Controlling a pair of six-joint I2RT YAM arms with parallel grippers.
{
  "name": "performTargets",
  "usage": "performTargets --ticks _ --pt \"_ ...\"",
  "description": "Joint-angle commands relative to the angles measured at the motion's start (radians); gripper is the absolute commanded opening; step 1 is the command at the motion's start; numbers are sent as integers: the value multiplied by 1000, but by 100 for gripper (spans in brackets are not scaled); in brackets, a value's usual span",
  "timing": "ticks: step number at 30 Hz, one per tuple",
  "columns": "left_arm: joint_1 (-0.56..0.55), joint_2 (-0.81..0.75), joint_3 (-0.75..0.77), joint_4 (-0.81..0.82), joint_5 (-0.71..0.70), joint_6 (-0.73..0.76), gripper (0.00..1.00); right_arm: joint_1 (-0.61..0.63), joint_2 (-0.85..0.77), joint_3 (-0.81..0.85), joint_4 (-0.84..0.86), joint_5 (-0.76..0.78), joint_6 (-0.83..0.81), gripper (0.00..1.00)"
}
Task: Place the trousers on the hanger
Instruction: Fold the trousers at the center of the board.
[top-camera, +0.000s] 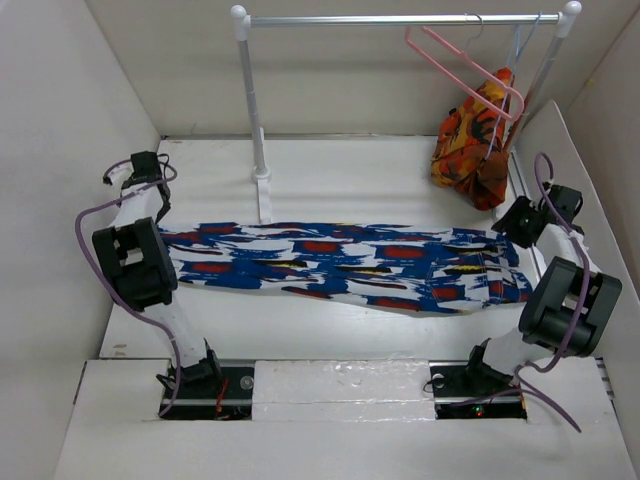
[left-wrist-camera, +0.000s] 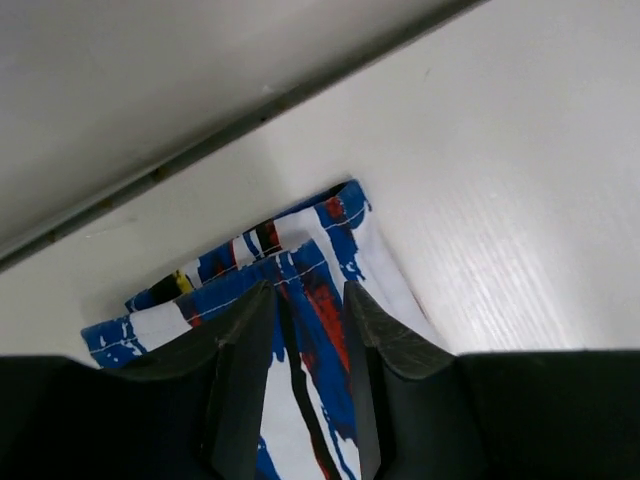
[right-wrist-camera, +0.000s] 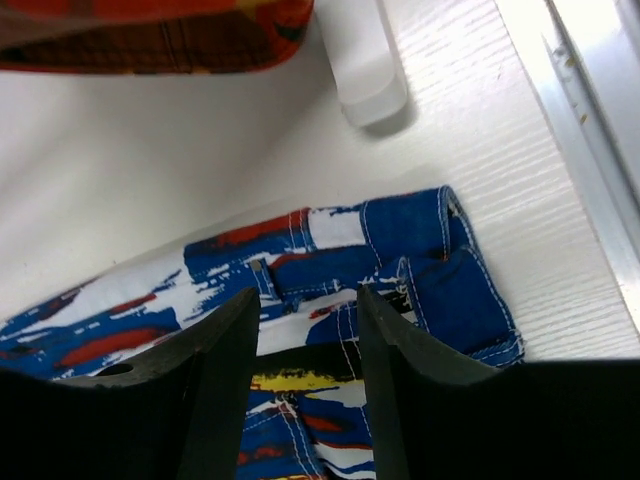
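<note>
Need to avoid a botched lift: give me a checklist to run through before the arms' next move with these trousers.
1. Trousers spread flat across the table: ok.
2. Left end effector over the leg cuffs: ok.
3. Right end effector over the waistband end: ok.
4. Cloth gripped: not ok; both pairs of jaws stand apart, with cloth lying flat between them.
5. Pink hanger hooked on the rail: ok.
6. Hanger clear of the orange-red garment: cannot tell; they overlap in the top view.
</note>
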Motion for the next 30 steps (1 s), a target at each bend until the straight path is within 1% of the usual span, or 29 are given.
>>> performTargets --ticks 1,2,5,7,9,13,16,18,22,28,29,30 --pt "23 69 9 -34 19 -12 30 6 28 -9 16 -38 -25 50" --pt "23 83 17 -26 20 0 30 6 29 -6 10 -41 -30 51" --pt "23 112 52 -14 49 23 37 6 31 -15 25 -81 -39 52" --pt "23 130 86 -32 57 22 37 18 40 -7 7 -74 -54 52" --pt "23 141 86 -32 42 14 37 18 46 -13 4 -73 -60 52" --pt "23 152 77 -38 7 13 33 18 51 -23 3 -58 -65 53" --pt "23 167 75 -31 5 20 29 18 72 -17 9 -55 -65 54" --pt "23 176 71 -32 7 16 25 9 84 -12 6 -52 -68 55" --pt "23 172 33 -22 -7 14 24 0 113 6 15 -52 -64 56" --pt "23 175 39 -17 -18 28 23 0 161 33 21 -38 -65 60" --pt "23 178 42 -15 -9 26 22 0 181 39 22 -34 -65 61" --pt "23 179 45 -15 -1 31 19 0 192 42 24 -32 -65 62"
